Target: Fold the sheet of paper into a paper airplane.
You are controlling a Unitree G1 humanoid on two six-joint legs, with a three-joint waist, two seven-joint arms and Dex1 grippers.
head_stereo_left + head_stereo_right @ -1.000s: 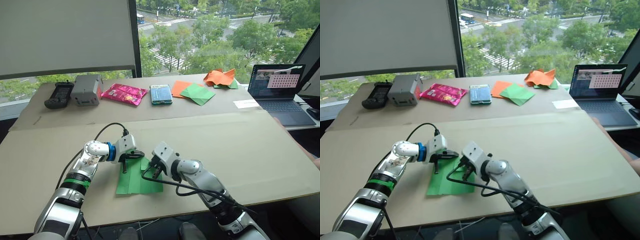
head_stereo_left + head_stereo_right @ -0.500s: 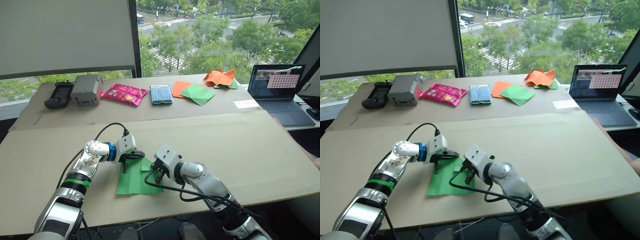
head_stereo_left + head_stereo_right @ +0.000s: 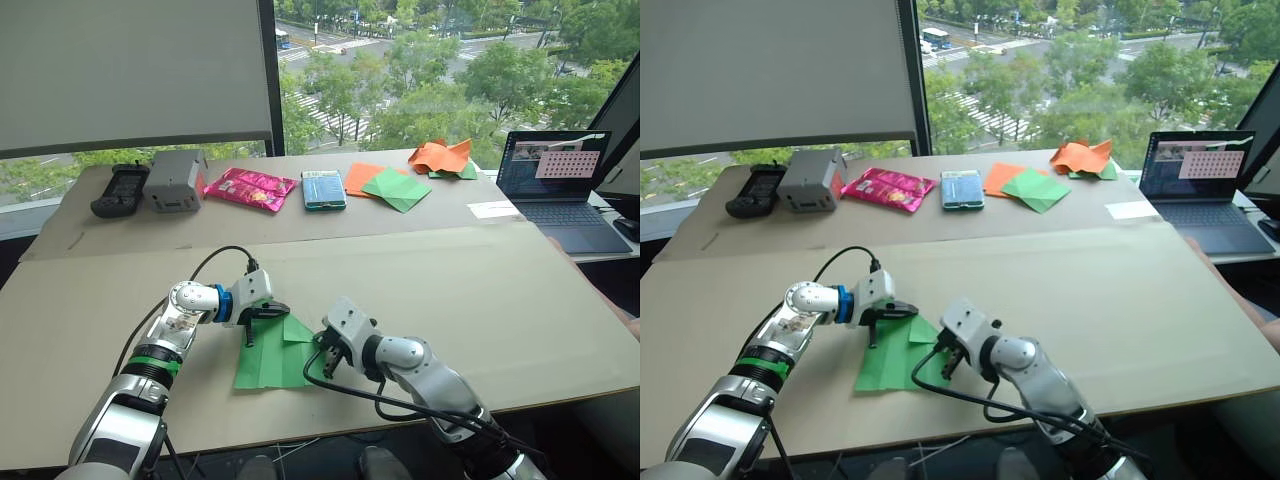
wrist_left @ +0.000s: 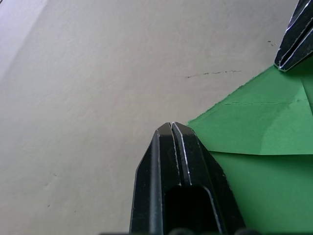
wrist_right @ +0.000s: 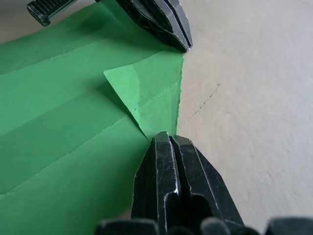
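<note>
The bright green creased sheet of paper [image 3: 272, 354] lies flat on the brown cardboard table top [image 3: 480, 290] with one corner folded over, and the left gripper [image 4: 172, 128] and right gripper [image 5: 168, 139], both closed, press its top edge.

Corner folded over
The right pincer [image 3: 322, 362] has slid toward 4 o'clock; the sheet of paper [image 3: 272, 356] shows more of its triangular flap.
</note>
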